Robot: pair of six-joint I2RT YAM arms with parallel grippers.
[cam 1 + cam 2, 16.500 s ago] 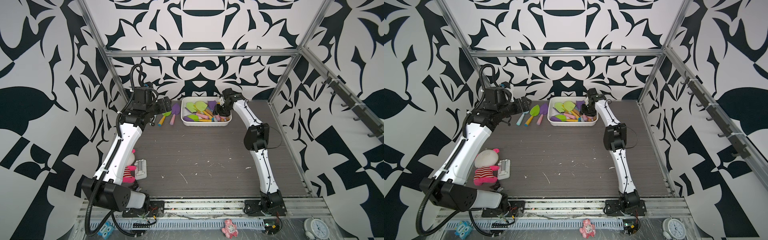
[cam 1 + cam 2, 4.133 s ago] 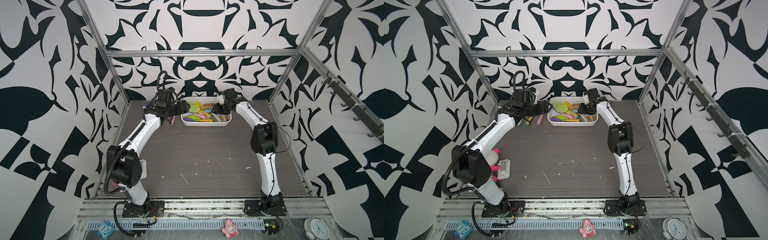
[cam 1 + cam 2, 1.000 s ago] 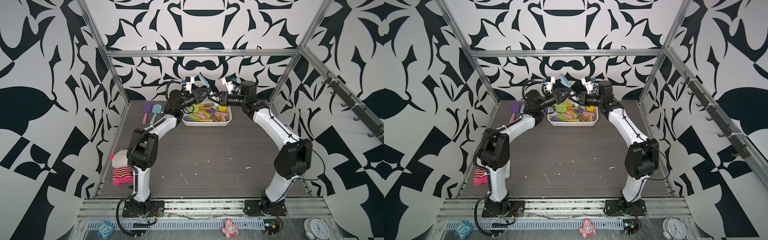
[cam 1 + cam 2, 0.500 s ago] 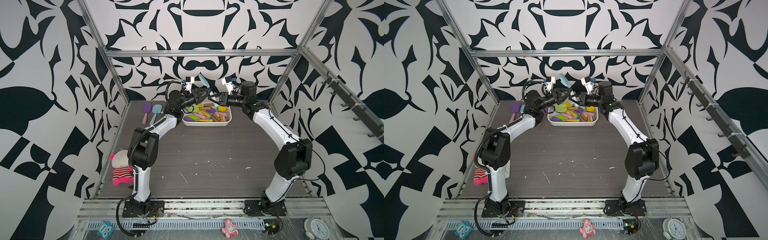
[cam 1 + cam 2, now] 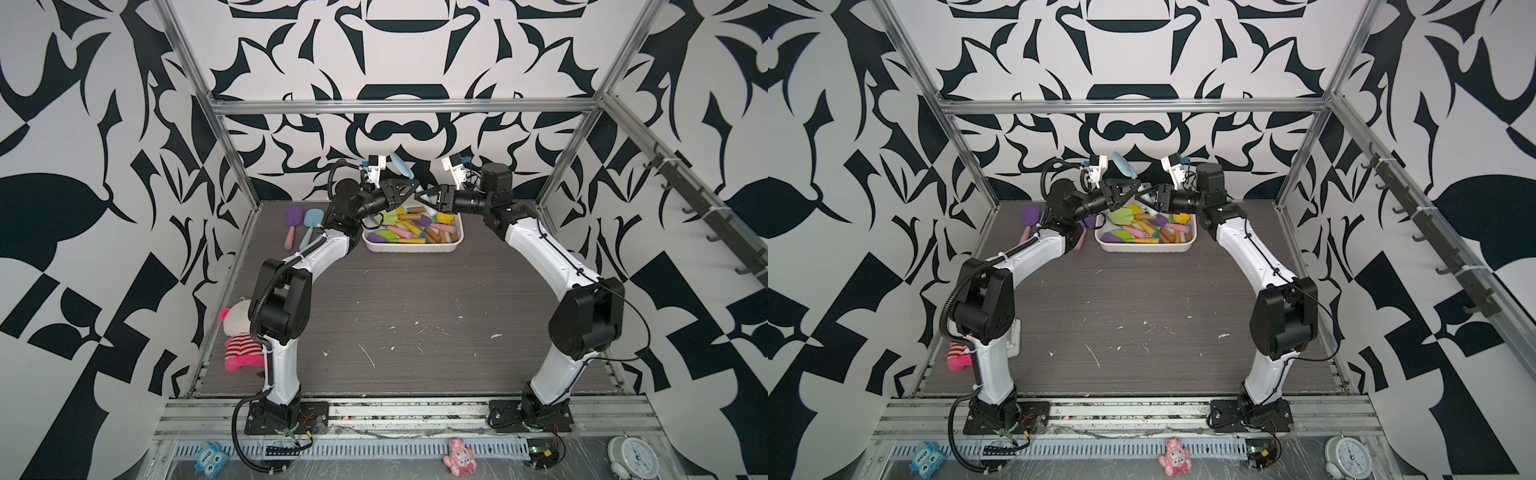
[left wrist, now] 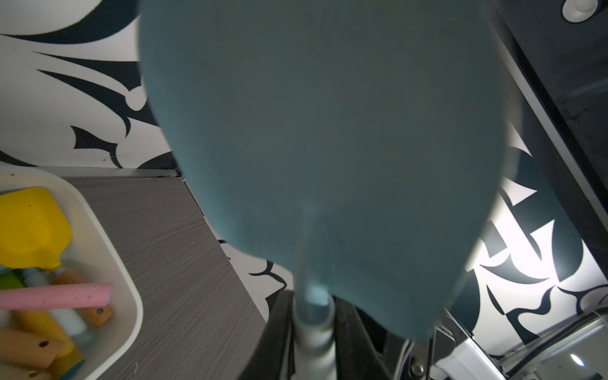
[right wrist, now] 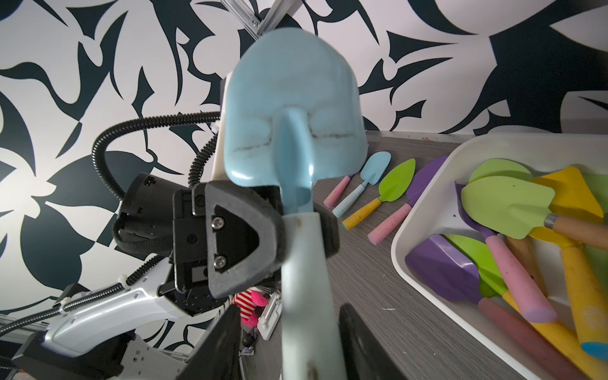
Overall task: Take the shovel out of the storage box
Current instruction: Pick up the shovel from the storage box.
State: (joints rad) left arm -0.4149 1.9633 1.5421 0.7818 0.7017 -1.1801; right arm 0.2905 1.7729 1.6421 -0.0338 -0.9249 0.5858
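Black-and-white patterned walls (image 5: pixel 395 62) enclose a grey wood-grain floor (image 5: pixel 415 291).

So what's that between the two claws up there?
A light blue shovel: the left gripper clamps its handle, and the right gripper stands open around it, clearest in the right wrist view.

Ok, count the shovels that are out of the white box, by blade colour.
Purple shovels: 2
Light blue shovels: 2, one held in the left gripper
Green shovel: 1
Total: 5
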